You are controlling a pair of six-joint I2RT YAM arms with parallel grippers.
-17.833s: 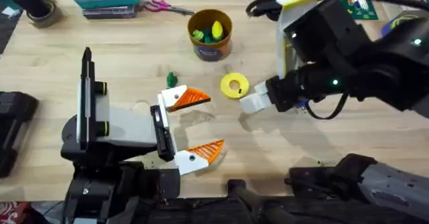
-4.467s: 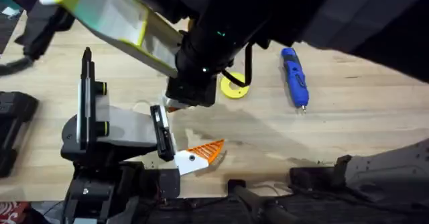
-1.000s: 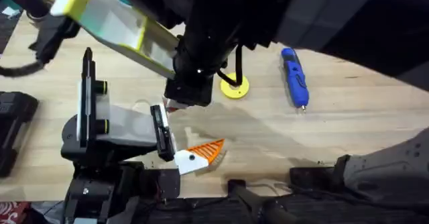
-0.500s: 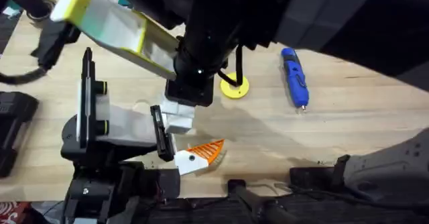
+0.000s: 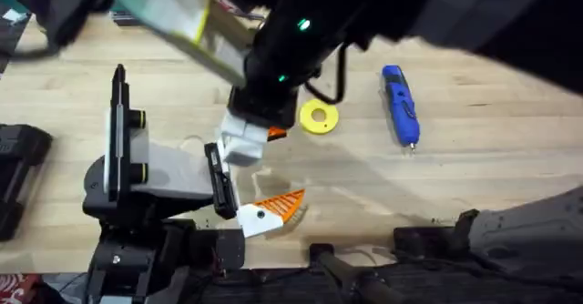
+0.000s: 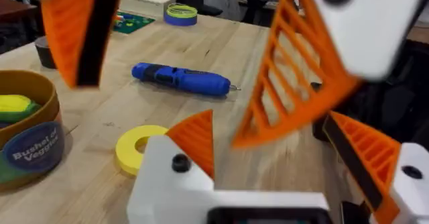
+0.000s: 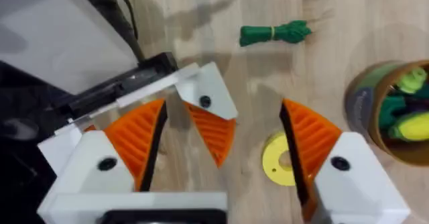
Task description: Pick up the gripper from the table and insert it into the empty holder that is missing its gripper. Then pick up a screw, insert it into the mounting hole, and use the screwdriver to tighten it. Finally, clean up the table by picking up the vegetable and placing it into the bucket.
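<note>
Orange gripper [image 7: 213, 131] between the fingers of the right end effector [image 7: 221, 150], released.

One screwdriver [image 5: 400, 105], one bucket [image 6: 27, 133], several vegetables [image 7: 275, 33]

A robotics lab or workshop is suggested by a light wooden desk [image 5: 492, 177] on which a bright blue pen-shaped electric screwdriver [image 5: 400, 105] is laid, with a roll of tape [image 6: 181, 13] and a green circuit board [image 6: 132, 22] seen behind.
</note>
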